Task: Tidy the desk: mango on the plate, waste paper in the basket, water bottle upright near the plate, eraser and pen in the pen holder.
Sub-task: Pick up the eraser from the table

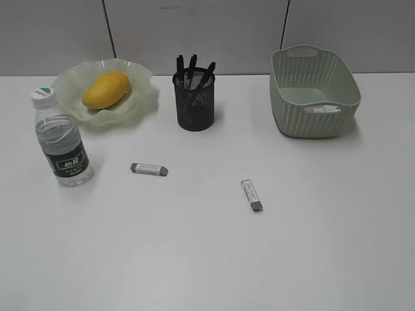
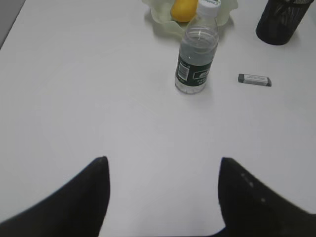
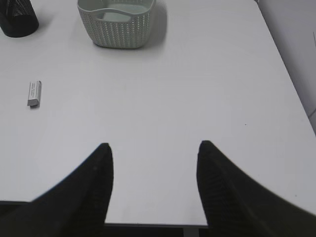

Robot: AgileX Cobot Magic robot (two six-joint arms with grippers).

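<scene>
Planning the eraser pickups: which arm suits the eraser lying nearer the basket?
Probably the right. That eraser lies on the desk's right half and shows in the right wrist view, ahead-left of the open, empty right gripper; the left wrist view shows only the other eraser.

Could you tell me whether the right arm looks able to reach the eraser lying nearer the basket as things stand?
Probably yes: the right gripper is open, holds nothing, and bare desk lies between it and the eraser, with nothing standing in the path.
</scene>
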